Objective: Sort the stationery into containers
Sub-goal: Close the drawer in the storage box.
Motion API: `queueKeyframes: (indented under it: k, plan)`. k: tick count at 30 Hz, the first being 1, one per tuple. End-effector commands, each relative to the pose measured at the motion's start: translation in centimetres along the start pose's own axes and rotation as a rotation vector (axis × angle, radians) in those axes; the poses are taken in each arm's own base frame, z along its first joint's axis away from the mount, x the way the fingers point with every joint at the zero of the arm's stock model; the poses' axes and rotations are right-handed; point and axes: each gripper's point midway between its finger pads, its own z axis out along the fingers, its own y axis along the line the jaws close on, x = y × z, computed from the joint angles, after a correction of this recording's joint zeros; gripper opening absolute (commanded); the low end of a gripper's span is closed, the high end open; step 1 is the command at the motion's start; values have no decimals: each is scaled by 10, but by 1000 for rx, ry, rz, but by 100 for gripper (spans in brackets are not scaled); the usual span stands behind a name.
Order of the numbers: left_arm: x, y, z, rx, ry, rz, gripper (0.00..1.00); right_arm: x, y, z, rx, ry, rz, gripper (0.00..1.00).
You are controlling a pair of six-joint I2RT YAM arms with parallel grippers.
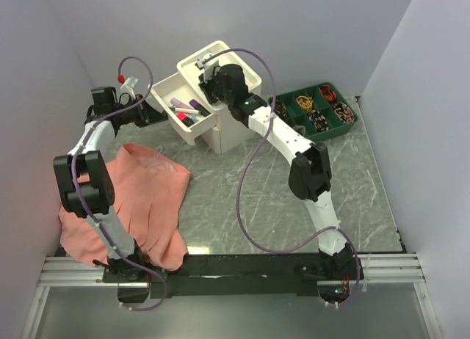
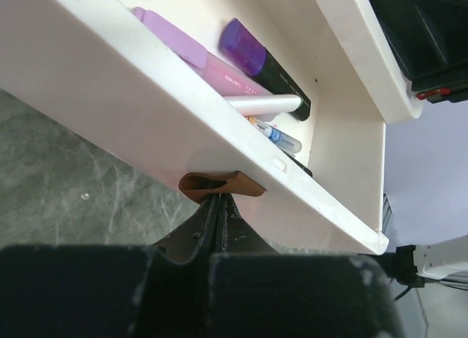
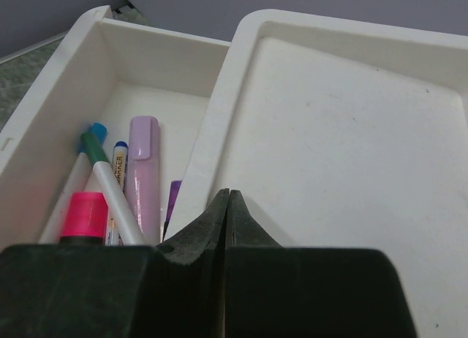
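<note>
The cream-white cabinet stands at the back centre. Its upper drawer is pulled out to the left. In it lie a purple highlighter, a lilac highlighter, a white pen and a blue-tipped marker. The right wrist view also shows a pink-capped highlighter and a green-capped marker. My left gripper is shut on the drawer's brown loop handle. My right gripper is shut and empty over the left rim of the bare recessed top tray.
A green compartment tray with small dark and orange items stands right of the cabinet. A salmon-pink cloth lies at the left under my left arm. Walls close in the left, back and right.
</note>
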Motion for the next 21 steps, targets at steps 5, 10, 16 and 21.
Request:
queueKeyframes:
  k: [5,10,16,21]
  plan:
    - [-52,-9,1,-34,-105,141,1,25,35,3,-87,78,18,0]
    - [-55,-29,12,20,-98,159,1,33,42,6,-99,93,18,0]
    - [-40,-39,24,64,-73,139,1,35,52,8,-115,97,17,0]
    - [-35,-48,37,103,-59,133,1,36,59,9,-122,99,16,0]
